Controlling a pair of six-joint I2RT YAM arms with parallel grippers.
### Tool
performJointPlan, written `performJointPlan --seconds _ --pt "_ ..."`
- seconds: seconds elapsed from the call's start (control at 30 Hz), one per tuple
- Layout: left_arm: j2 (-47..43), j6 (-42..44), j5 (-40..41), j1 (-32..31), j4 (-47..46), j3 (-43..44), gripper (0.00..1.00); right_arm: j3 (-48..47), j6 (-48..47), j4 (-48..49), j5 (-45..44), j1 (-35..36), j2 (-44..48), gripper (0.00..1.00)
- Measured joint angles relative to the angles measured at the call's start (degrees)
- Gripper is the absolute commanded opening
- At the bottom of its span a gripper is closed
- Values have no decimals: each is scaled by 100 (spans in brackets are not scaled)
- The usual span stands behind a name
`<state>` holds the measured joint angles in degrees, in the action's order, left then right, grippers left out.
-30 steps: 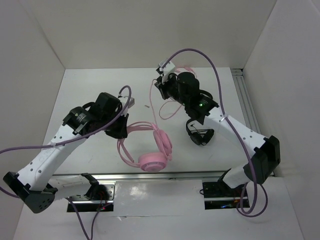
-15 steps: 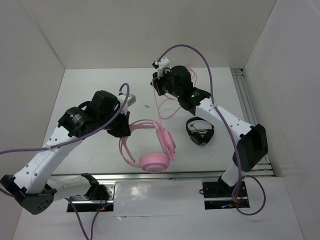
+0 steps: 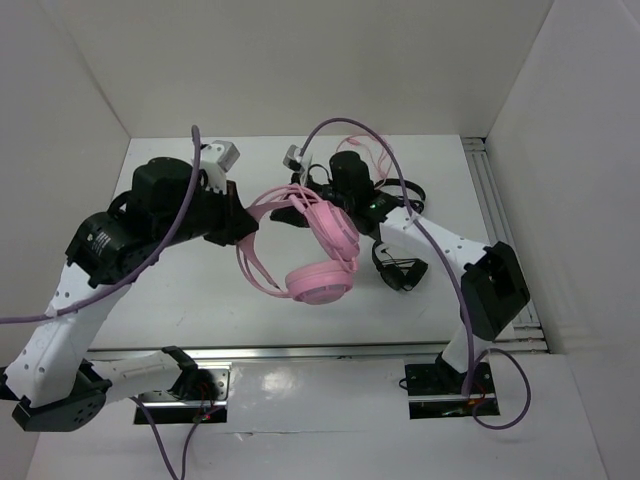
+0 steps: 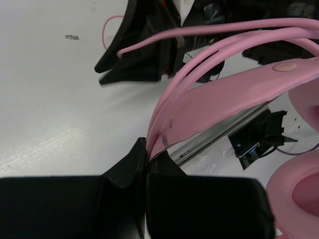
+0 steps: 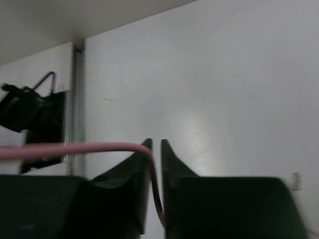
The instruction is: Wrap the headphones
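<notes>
The pink headphones (image 3: 322, 282) hang in the air above the table's middle, earcups down to the right. My left gripper (image 3: 243, 217) is shut on the left end of their headband (image 4: 239, 94); in the left wrist view the band and its thin wires run out from between my closed jaws (image 4: 147, 155). My right gripper (image 3: 301, 186) is just behind the headset, slightly open around the thin pink cord (image 5: 75, 148), which runs down between its jaws (image 5: 155, 145). More cord loops behind the right wrist (image 3: 362, 143).
A small black headphone (image 3: 400, 268) lies on the table under the right arm. A metal rail (image 3: 300, 351) runs along the near edge, with the arm bases on its near side. White walls close in the left, back and right sides.
My left gripper has lifted the pink headphones off the table, up and toward the back. My right gripper has moved left and nearer with the cord, close to the headband.
</notes>
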<state>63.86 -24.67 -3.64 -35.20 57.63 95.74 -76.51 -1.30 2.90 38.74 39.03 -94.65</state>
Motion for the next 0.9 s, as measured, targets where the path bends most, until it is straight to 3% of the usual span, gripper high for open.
performJointPlan --seconds 0.1,0.3,0.4,0.53,0.73,0.9 --pt "-81 -153 136 0 -57 92 0 299 494 774 553 2 -201 58" --pt "-267 -555 647 -26 -103 551 0 527 1766 2544 1305 2 -1357 59" --pt "-251 -772 1139 -31 -55 844 0 697 2496 3591 1504 2 -1985 53" --pt "109 -1014 1808 37 70 1379 0 1143 3519 4907 1676 17 -2476 38" --pt "1222 -1047 2356 577 352 2444 0 1816 4330 6382 1832 201 -2415 37" --pt "2380 -994 2116 1698 699 3300 0 2813 4540 6745 1869 461 -1759 37"
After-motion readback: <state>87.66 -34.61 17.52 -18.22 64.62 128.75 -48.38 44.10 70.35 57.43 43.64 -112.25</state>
